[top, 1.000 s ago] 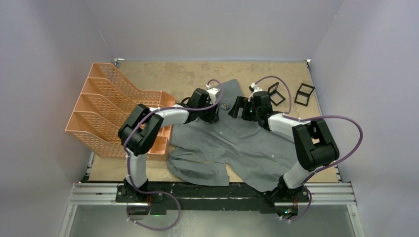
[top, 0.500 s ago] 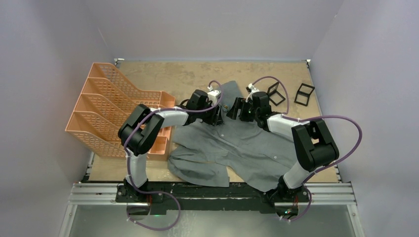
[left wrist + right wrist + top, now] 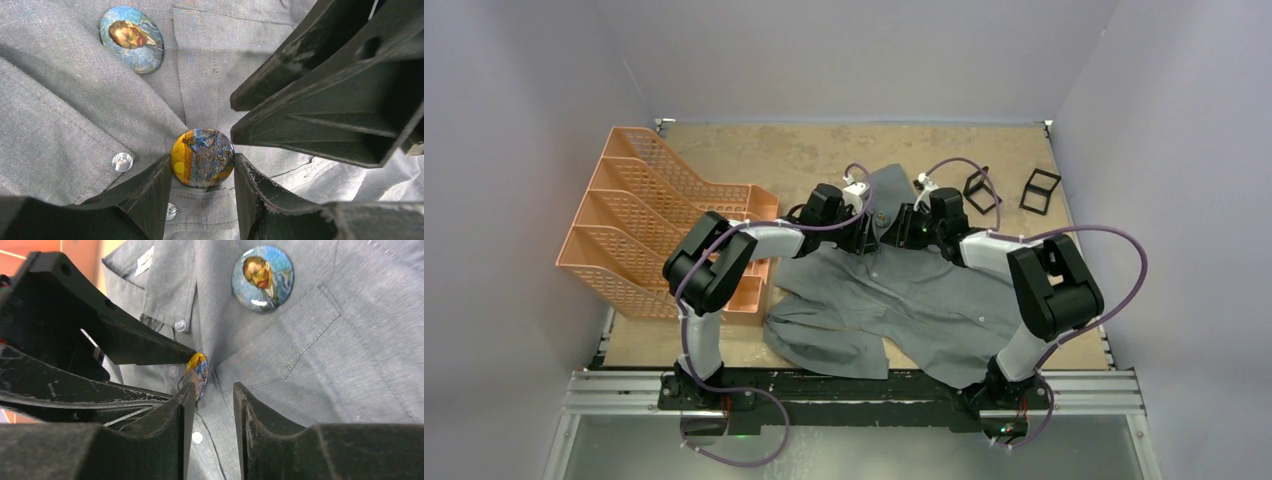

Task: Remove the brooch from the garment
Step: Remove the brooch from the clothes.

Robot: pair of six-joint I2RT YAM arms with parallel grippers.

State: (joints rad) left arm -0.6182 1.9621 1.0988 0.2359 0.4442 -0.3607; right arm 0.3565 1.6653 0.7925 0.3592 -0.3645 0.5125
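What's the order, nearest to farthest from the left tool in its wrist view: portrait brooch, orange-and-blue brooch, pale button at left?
1. orange-and-blue brooch, between the fingers of the left tool.
2. pale button, just left of those fingers, on the garment.
3. portrait brooch, upper left of the view.

Rumpled grey shirt [image 3: 904, 300] lies flat; round yellow-blue brooch [image 3: 202, 157] pinned near its buttons.
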